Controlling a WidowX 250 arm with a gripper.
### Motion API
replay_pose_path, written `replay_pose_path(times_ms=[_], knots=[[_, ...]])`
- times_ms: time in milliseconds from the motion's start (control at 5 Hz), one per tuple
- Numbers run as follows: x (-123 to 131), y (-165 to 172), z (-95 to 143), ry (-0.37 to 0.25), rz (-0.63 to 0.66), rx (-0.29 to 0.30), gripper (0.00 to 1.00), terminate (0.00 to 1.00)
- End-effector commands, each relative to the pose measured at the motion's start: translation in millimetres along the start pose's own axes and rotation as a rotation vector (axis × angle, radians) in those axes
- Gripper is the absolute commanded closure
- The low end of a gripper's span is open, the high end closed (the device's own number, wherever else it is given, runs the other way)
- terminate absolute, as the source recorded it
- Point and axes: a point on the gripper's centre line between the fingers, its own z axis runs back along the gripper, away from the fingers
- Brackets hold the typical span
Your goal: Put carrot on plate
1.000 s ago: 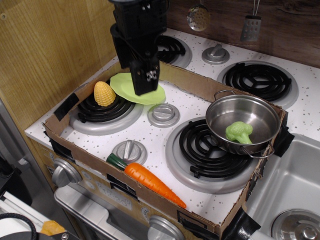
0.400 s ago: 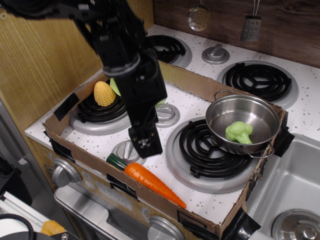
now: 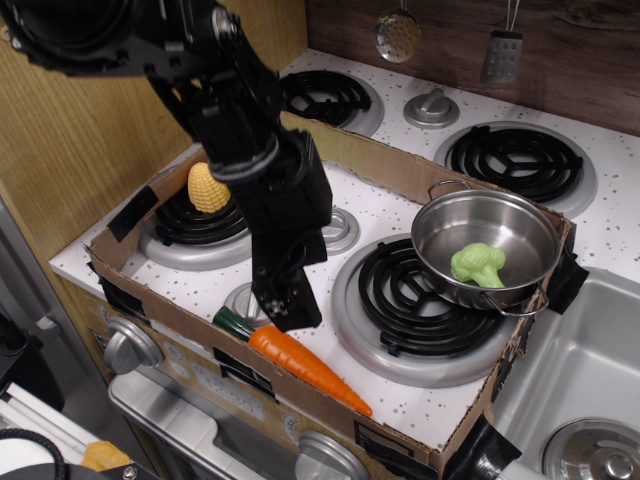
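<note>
The orange carrot (image 3: 306,366) with its dark green top (image 3: 231,321) lies along the front edge of the cardboard tray, top to the left. My black gripper (image 3: 283,312) hangs low just above the carrot's green end, fingers pointing down; I cannot tell whether they are open or shut. The lime-green plate is hidden behind my arm.
A yellow corn cob (image 3: 206,187) sits on the front left burner. A steel pot (image 3: 487,246) holding green broccoli (image 3: 477,264) stands on the right burner. The cardboard tray wall (image 3: 380,164) rings the stovetop. A sink (image 3: 580,380) lies at right.
My arm swung from over the plate at the back forward and down to the carrot's green end. It now covers the plate. The carrot has not moved.
</note>
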Motion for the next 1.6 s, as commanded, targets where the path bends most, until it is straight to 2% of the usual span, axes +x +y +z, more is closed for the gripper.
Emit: replay_pose_path(times_ms=[0,200,600,800,1000,1200,1400], knots=[[-9.7,6.1,-13.0,0.076,0.038,-0.038,0.00,0.00],[-21.8,9.2,-29.5,0.074,0.076,-0.082,0.00,0.00],[-34.3,7.9,-38.7,0.083,0.117,-0.053,0.00,0.00],[-33.7,9.2,-37.8,0.089,0.098,-0.008,0.00,0.00],[-31.0,5.5,-35.0,0.099,0.106,0.085,1.00,0.00],[-23.3,2.1,-20.3,0.107,0.097,0.200,1.00,0.00],[-9.8,8.0,15.9,0.130,0.117,0.265,1.00,0.00]])
